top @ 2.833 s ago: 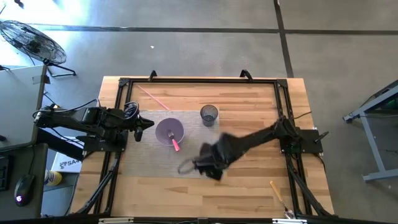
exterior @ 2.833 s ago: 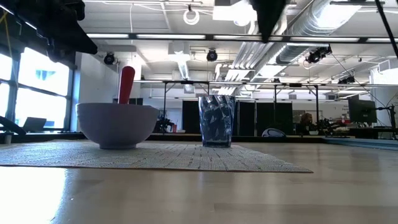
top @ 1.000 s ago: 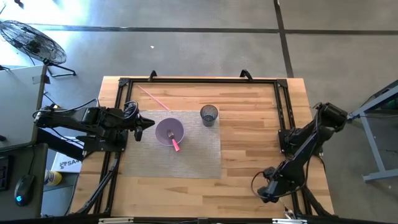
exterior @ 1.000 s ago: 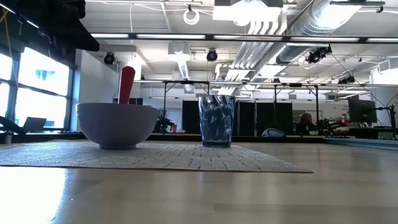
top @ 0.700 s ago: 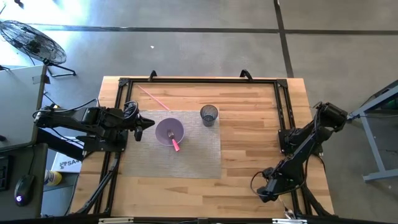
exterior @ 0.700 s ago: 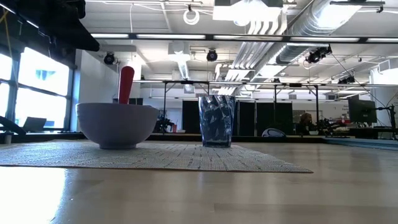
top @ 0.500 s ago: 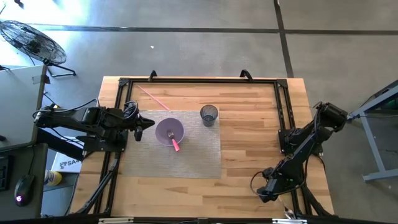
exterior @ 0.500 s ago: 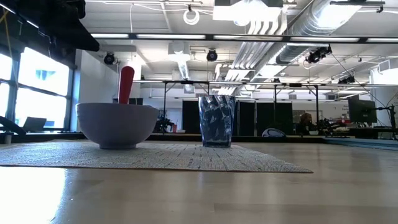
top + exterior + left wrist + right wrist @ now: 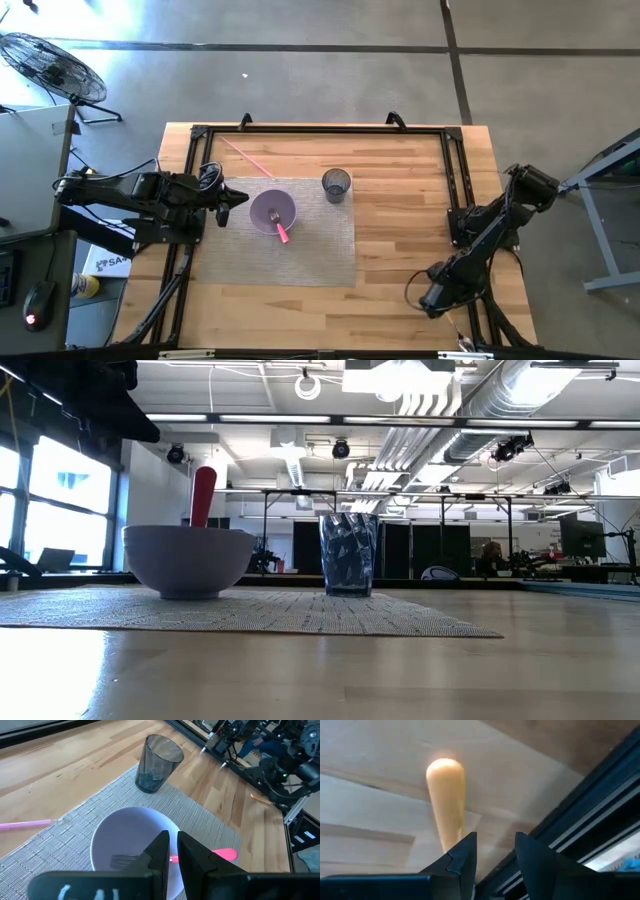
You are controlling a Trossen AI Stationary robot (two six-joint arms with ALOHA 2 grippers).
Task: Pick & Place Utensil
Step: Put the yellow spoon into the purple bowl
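A yellow-handled utensil lies on the bare wood near the table's near right corner, by the black frame rail. My right gripper is low over it and open. The rounded handle end shows ahead of one finger and runs under it. A lavender bowl stands on the grey mat and holds a pink-handled fork, whose handle leans on the rim. My left gripper waits shut just left of the bowl. My right gripper comes at the yellow handle from above, pointing down, with one finger over the handle and the other beside it on the rail side. That finger hides the spot, so I cannot tell whether it touches.
A dark translucent cup stands at the far right corner of the mat. A pink straw lies on the wood beyond the bowl. Black frame rails border the table's sides. Bare wood lies between the mat and my right gripper.
My right gripper has moved away from the mat and come down low over the near right corner. Bowl, fork, cup and left arm have kept still.
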